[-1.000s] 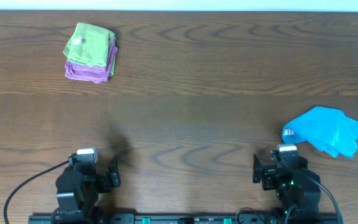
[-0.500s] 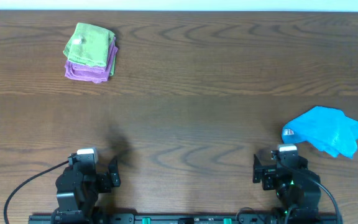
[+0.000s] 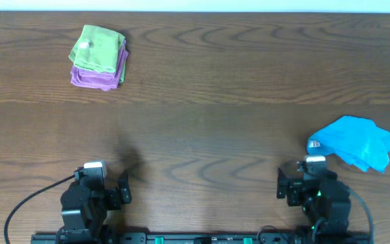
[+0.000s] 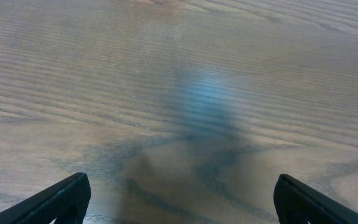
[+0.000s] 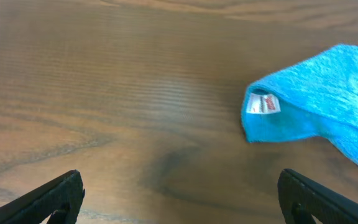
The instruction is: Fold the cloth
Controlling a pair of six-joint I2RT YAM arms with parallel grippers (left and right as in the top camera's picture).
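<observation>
Shows the blue cloth (image 3: 354,142) heaped on the right side of the counter (image 3: 202,129), crumpled and with nothing gripping it; places it just ahead of the right tool (image 3: 305,181) and off to that tool's right, near but not touching; sets its long axis running roughly left to right, the rounded left end closest to the tool; puts the left tool (image 3: 102,183) well apart from it, across the width of the counter, and so makes the right arm plainly the nearer one. Catches the right tool (image 5: 179,202) with its dark fingers spread wide at the two lower corners of the wrist view, gripping nothing; finds the left tool (image 4: 179,199) spread just as wide over bare wood, holding nothing. Reveals a fuzzy, towel-like weave, doubled over on itself at the near end, with a small white label (image 5: 261,104) turned up by the fold; suggests a soft, limp fabric likely to sag when lifted by one corner. Leaves a green and purple stack (image 3: 99,57) of neatly folded cloths at the far left, well clear of both arms. Points to a reach forward and rightward for the near edge as the probable opening move; shows no fold yet made.
</observation>
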